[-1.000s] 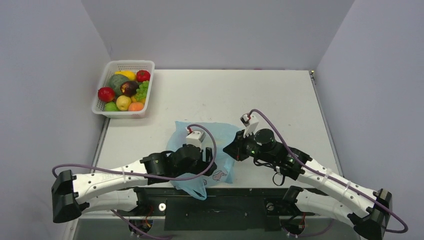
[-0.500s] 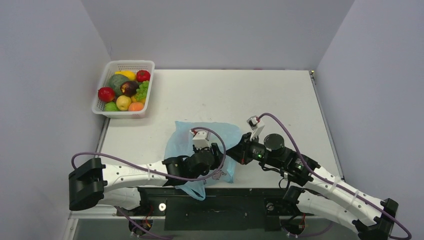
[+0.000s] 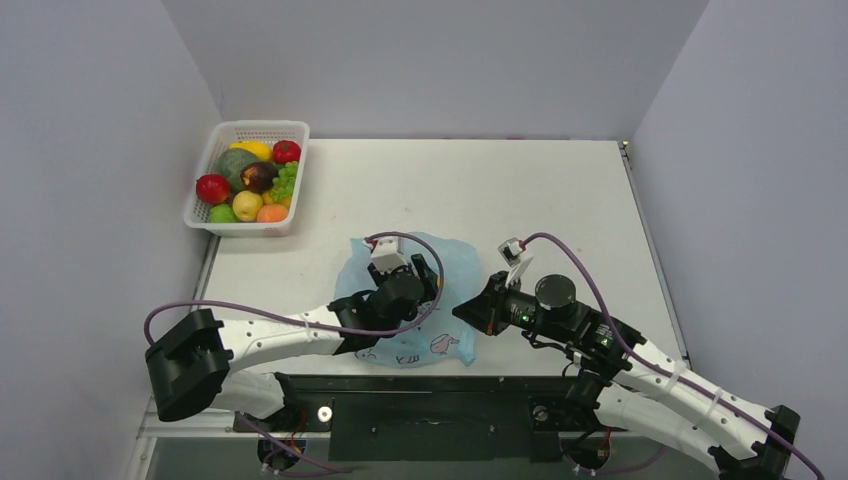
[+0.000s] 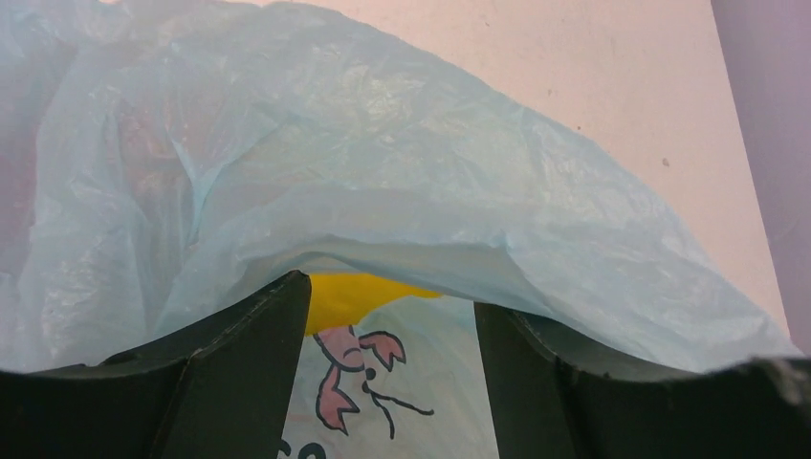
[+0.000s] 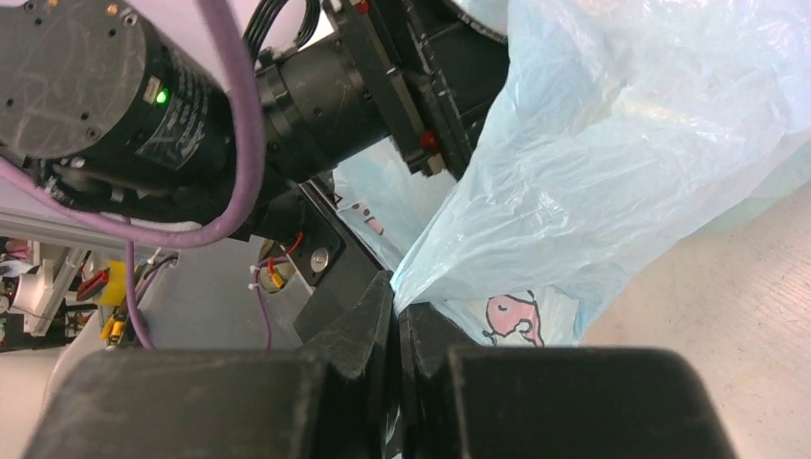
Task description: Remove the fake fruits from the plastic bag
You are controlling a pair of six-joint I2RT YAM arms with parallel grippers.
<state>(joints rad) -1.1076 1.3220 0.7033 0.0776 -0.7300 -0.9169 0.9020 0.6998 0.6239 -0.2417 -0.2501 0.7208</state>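
Left wrist view is basically staring into the mouth of the bag [image 4: 383, 172]. The left fingers [image 4: 249, 354] are spread apart with nothing between them, and a yellow patch [image 4: 354, 292] peeks out just past them under the lifted film. The right fingers [image 5: 368, 330] are pinched tight on the bag's edge, I'd guess to hold the opening up and stop it sliding while the other arm reaches in. The bag sits on the counter [image 3: 520, 190] near the front edge, between the two arms, well away from the white basket [image 3: 245, 228] of fruit at the far left.
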